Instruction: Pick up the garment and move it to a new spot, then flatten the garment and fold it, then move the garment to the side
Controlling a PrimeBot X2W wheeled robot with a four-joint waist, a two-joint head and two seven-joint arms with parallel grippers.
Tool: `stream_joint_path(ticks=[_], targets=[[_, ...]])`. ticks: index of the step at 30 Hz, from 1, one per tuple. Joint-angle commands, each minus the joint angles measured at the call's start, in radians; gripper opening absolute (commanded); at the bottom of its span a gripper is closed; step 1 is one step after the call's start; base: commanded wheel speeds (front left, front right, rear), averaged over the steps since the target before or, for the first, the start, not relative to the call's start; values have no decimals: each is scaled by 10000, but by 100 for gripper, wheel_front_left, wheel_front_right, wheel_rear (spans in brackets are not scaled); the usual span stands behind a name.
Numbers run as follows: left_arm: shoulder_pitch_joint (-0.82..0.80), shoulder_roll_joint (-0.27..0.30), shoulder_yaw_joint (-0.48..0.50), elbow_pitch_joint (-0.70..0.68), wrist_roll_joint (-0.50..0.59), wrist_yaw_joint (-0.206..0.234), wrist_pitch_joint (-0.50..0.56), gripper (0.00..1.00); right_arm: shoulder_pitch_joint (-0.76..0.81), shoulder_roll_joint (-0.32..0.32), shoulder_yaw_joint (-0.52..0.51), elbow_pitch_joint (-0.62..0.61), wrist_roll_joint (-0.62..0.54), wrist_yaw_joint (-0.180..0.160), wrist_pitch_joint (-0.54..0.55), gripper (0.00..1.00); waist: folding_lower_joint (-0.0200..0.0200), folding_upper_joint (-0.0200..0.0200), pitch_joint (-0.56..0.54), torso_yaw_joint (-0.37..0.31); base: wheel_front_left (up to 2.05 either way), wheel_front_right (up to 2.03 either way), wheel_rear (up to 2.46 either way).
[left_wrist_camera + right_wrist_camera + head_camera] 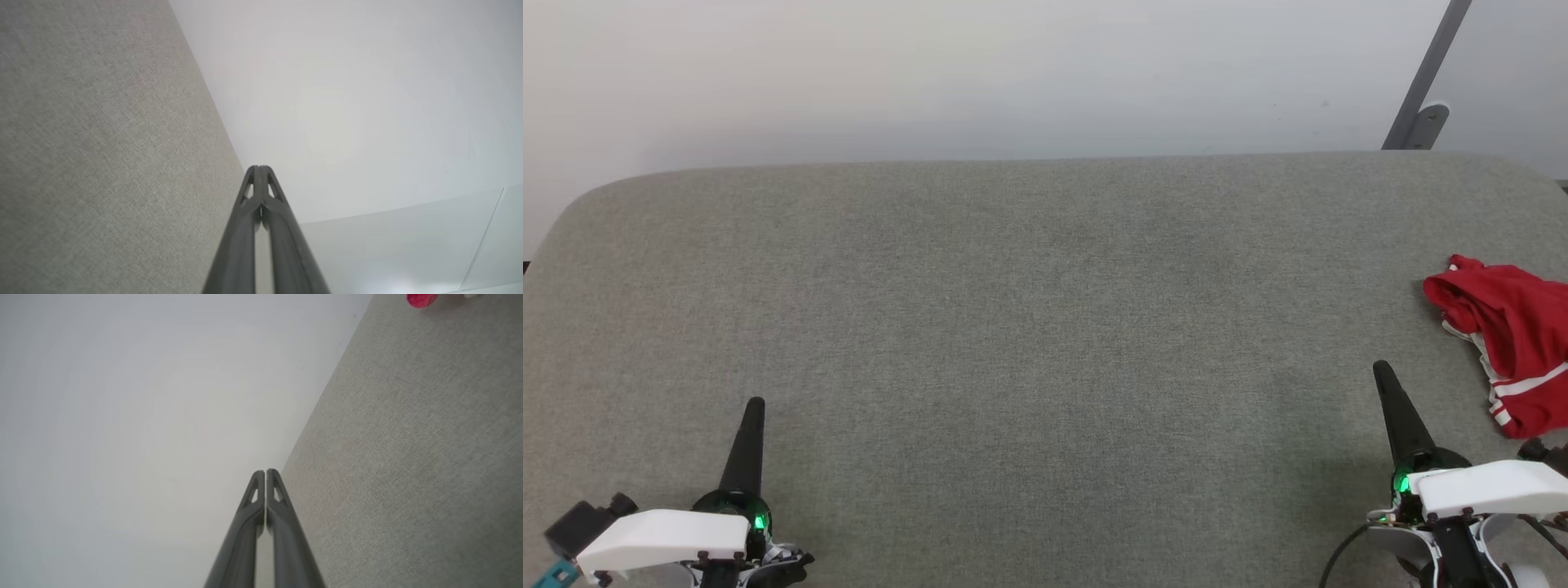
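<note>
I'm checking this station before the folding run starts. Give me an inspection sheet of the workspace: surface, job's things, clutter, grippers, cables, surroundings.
Surface: grey fabric-covered table, smooth and flat.
Job's things: red garment crumpled at the table's right edge, white striped trim showing, partly cut off by the head view.
Clutter: nothing seen.
Grippers: left gripper and right gripper both shut and holding nothing; the right one is near the garment but apart from it.
Cables: dark cable looping by the right wrist.
Surroundings: pale wall behind; grey metal bracket at upper right.
</note>
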Motion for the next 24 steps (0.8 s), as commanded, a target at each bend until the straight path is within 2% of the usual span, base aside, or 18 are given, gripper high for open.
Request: stream_joint_path(ticks=[1,24], targets=[[-182,2,49,-14,-223,14,80,0,-133,-7,-21,-28,185,2,74,0,0,0,-5,-3,0,0,0],[-559,-328,143,284,-1517,19,566,0,-302,15,-68,296,1961,-1,279,0,0,0,-178,-104,0,0,0]])
